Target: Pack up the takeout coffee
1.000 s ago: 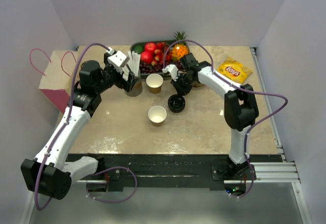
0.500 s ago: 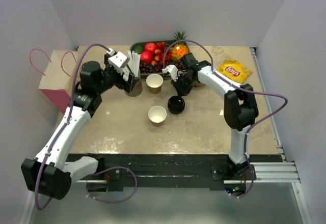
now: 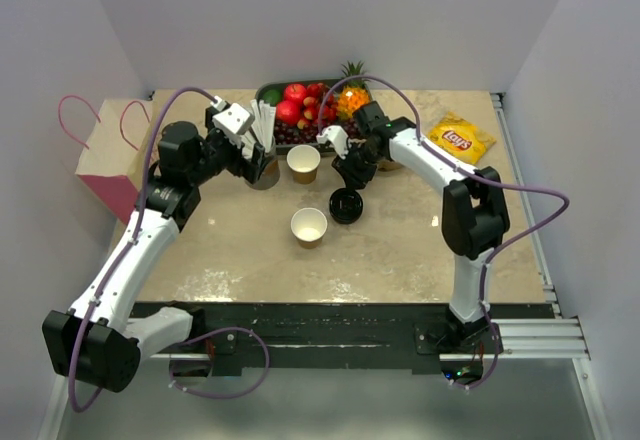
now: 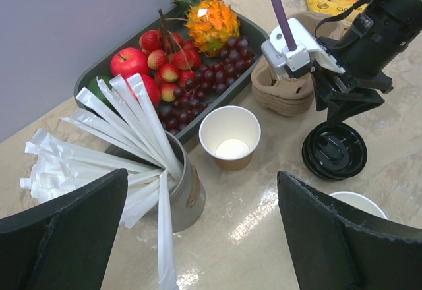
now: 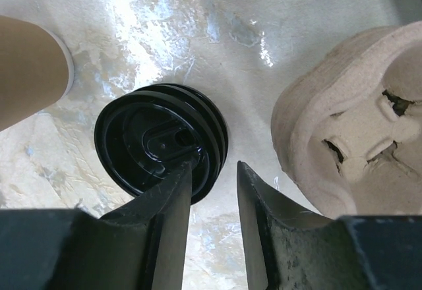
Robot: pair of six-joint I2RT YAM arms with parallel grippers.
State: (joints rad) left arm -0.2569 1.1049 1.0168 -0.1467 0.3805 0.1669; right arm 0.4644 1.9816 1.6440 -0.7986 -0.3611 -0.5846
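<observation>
No lidded cup shows in any view; the takeout coffee is not in sight. Two lidless brown paper cups stand on the table, one far (image 3: pixel 303 163) (image 4: pixel 230 137), one nearer (image 3: pixel 309 227). A stack of loose black lids (image 3: pixel 346 204) (image 5: pixel 158 142) lies to the right of them. My right gripper (image 3: pixel 350 178) (image 5: pixel 215 165) is open by a narrow gap and empty. It hangs just over the stack's right rim, one finger above the lids, the other outside them. My left gripper (image 3: pixel 262 165) (image 4: pixel 202 174) is wide open and empty by the metal straw holder (image 4: pixel 184 191).
A pulp cup carrier (image 5: pixel 356 138) (image 4: pixel 285 92) sits right of the lids. A dark fruit tray (image 3: pixel 300 105) is at the back, a yellow chips bag (image 3: pixel 460 138) at the back right. A pink paper bag (image 3: pixel 105 155) stands off the table's left edge.
My right gripper has shifted slightly left over the lid stack. The left arm and the cups have not moved.
</observation>
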